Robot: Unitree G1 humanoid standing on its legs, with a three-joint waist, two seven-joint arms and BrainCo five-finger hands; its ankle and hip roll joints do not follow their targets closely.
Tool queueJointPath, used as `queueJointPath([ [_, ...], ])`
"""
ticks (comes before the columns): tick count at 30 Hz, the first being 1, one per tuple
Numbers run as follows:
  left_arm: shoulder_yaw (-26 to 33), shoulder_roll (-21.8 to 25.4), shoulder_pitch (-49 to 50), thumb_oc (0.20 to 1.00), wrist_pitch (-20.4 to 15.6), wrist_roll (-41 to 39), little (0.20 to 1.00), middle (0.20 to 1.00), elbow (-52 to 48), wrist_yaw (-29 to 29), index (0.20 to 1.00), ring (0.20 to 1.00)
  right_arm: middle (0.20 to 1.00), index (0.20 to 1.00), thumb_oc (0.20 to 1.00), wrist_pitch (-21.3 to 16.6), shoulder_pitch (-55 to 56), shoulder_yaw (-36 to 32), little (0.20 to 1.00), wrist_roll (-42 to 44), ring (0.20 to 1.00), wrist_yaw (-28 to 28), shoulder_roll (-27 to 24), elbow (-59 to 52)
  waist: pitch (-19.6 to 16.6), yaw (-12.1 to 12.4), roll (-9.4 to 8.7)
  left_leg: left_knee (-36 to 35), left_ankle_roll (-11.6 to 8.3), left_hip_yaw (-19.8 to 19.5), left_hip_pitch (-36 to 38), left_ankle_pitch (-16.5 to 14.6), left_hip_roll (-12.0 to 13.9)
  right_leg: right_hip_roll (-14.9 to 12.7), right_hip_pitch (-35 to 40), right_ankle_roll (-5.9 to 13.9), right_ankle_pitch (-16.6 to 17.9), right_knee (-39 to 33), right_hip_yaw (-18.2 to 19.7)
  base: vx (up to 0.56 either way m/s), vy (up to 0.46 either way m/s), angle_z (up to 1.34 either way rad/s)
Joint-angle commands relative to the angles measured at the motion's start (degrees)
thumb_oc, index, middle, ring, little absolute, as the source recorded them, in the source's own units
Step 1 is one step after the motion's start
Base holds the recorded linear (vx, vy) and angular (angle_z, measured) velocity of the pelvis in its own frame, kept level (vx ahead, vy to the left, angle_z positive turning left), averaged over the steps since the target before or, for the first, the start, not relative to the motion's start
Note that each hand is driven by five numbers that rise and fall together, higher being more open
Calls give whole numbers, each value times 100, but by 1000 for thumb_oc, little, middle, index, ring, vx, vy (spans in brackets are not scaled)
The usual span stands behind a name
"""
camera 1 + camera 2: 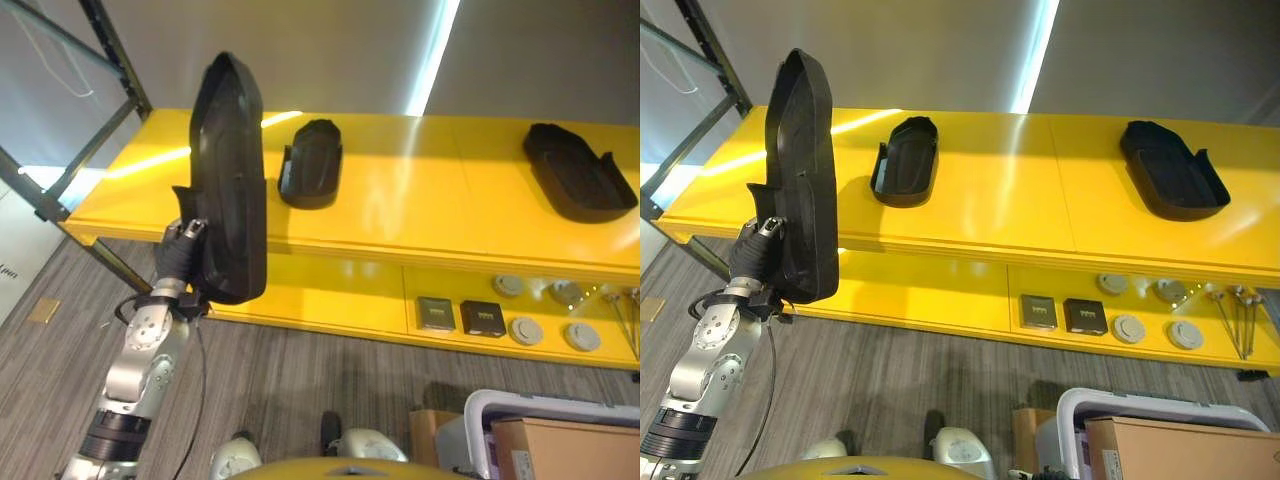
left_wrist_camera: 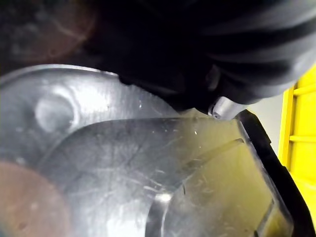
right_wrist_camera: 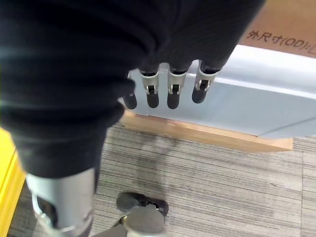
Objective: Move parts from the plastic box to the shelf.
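The left hand (image 1: pixel 183 248) is raised in front of the yellow shelf (image 1: pixel 420 190) and grips a long black moulded part (image 1: pixel 230 170) by its lower end, so that the part stands nearly upright above the hand, its top reaching higher than the shelf's upper board. The fingers are curled round the part's left edge (in the left wrist view the shiny inner face of the part (image 2: pixel 148 173) lies right up against the hand, with one silver finger (image 2: pixel 224 106) pressed on its rim). Two more black parts already lie on the upper board: one (image 1: pixel 312 162) just beside the held part, and the other (image 1: pixel 578 172) well apart toward the shelf's right end. On the lower level sit two small dark square pieces (image 1: pixel 460 316) side by side and, near them, several round grey discs (image 1: pixel 526 330); I count about five. The right hand (image 3: pixel 168 91) hangs low with its fingers straight and relaxed, holding nothing, just in front of the pale plastic box (image 3: pixel 266 103), which carries a brown cardboard carton (image 1: pixel 565 450).
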Motion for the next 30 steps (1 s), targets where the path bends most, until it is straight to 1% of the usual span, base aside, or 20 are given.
queueJointPath([
  [1,361,57,-231,200,-648,-171,200,200,-426,-110,200,200,1000,1000,1000,101,197,-11,1000,-11,1000,-112,-238,33,66,108,202,-20,16,-186,-215,931,123,-205,153,507,-257,157,351,321,547,-1],
  [2,423,99,-278,200,-613,-194,200,200,-416,-114,200,200,1000,1000,1000,90,216,-80,1000,-63,1000,-70,-287,74,130,97,271,-80,2,-242,-332,1037,223,-270,145,518,-382,375,394,279,535,-9],
  [4,412,171,-397,200,-640,-134,200,200,-337,-115,200,200,1000,1000,1000,154,108,-113,1000,-11,1000,-98,-298,80,185,101,300,-31,79,-238,-371,723,205,-451,-47,580,-467,665,427,171,572,-24],
  [5,351,208,-508,200,-677,-27,200,200,-307,-106,200,200,1000,1000,1000,251,24,-82,1000,212,1000,-190,-317,40,292,126,340,127,93,-258,-500,594,170,-639,-281,654,-493,983,400,126,657,-47],
  [6,320,212,-569,200,-678,56,200,200,-267,-65,200,200,1000,1000,1000,404,-35,-116,1000,362,1000,-243,-333,-12,381,128,342,406,152,-261,-544,398,77,-801,-350,673,-513,1169,430,173,779,-45],
  [8,229,262,-739,200,-602,153,200,200,-267,59,200,200,1000,1000,1000,329,25,-256,1000,274,1000,-125,-278,-20,513,149,291,1029,351,-206,-712,-48,-245,-1266,-352,893,-511,1440,534,239,742,-17],
  [9,219,284,-765,200,-522,259,200,200,-304,119,200,200,1000,1000,1000,259,86,-261,1000,116,1000,-103,-240,-55,542,153,287,1078,429,-172,-709,-122,-361,-1403,-360,952,-499,1546,530,259,633,-4],
  [11,119,322,-802,200,-337,151,200,200,-366,316,200,200,1000,1000,1000,176,222,-268,1000,452,1000,-247,-179,-149,602,192,280,1109,674,-255,-684,-316,-752,-1690,-496,975,-220,2018,611,188,493,-18],
  [12,103,332,-793,200,-296,143,200,200,-381,341,200,200,1000,1000,1000,163,241,-299,1000,512,1000,-212,-175,-180,603,210,273,1111,746,-260,-684,-373,-856,-1757,-579,967,-125,2187,643,110,356,-8],
  [14,142,327,-703,200,-352,188,200,200,-337,224,200,200,1000,1000,1000,127,335,-374,1000,459,1000,-132,-138,-298,631,245,276,1032,897,-67,-569,-502,-1032,-1916,-795,969,184,2676,520,99,312,1],
  [15,192,346,-619,200,-435,324,200,200,-340,156,200,200,1000,1000,1000,128,346,-380,1000,356,1000,-71,-115,-346,671,282,249,988,963,52,-467,-561,-1107,-1919,-878,997,278,2826,449,70,202,-18],
  [16,222,377,-580,200,-488,344,200,200,-348,128,200,200,1000,1000,1000,89,325,-363,1000,286,1000,-35,-104,-338,694,292,232,976,987,99,-441,-592,-1134,-1814,-973,1033,363,2830,421,49,135,-40],
  [17,255,435,-534,200,-571,297,200,200,-351,152,200,200,1000,1000,1000,49,285,-287,1000,199,1000,-33,-107,-313,747,276,188,962,989,162,-387,-626,-1168,-1611,-1090,1096,458,2633,353,30,9,-39],
  [19,259,494,-540,200,-526,335,200,200,-417,306,200,200,1000,1000,1000,18,167,-176,1000,191,1000,5,-95,-267,788,298,36,999,957,235,-331,-742,-1212,-1419,-1097,1180,567,1630,210,39,-151,-29],
  [20,275,488,-517,200,-488,453,200,200,-479,346,200,200,1000,1000,1000,17,57,-113,1000,81,1000,47,-78,-248,783,372,-67,1100,984,273,-356,-813,-1171,-1433,-1117,1212,770,1297,214,67,-285,22],
  [21,269,466,-513,200,-441,484,200,200,-468,277,200,200,1000,1000,1000,20,18,-37,1000,212,1000,42,-98,-194,707,406,-85,1086,905,243,-410,-728,-1106,-1226,-756,1187,434,766,130,89,-283,37],
  [23,191,483,-555,200,-232,578,200,200,-441,135,200,200,1000,1000,1000,70,22,-42,1000,337,1000,15,-98,-187,559,437,-115,950,814,223,-411,-586,-1031,-1121,-422,1175,373,382,80,131,-210,7],
  [25,171,496,-597,200,-197,643,200,200,-416,107,200,200,1000,1000,1000,123,33,-48,1000,271,1000,21,-81,-217,499,450,-129,864,792,263,-360,-557,-995,-1117,-331,1174,374,284,5,129,-158,6],
  [26,126,530,-742,200,-100,796,200,200,-364,95,200,200,1000,1000,1000,229,151,10,1000,227,1000,-47,-82,-314,340,381,-140,678,738,296,-249,-506,-949,-1017,-161,1122,332,69,5,158,-144,-10],
  [30,111,674,-906,200,-167,655,200,200,-220,62,200,200,1000,1000,1000,289,285,16,1000,202,1000,-85,-82,-374,215,264,-154,551,673,397,-93,-459,-855,-926,-91,1101,399,-144,68,101,-104,0],
])
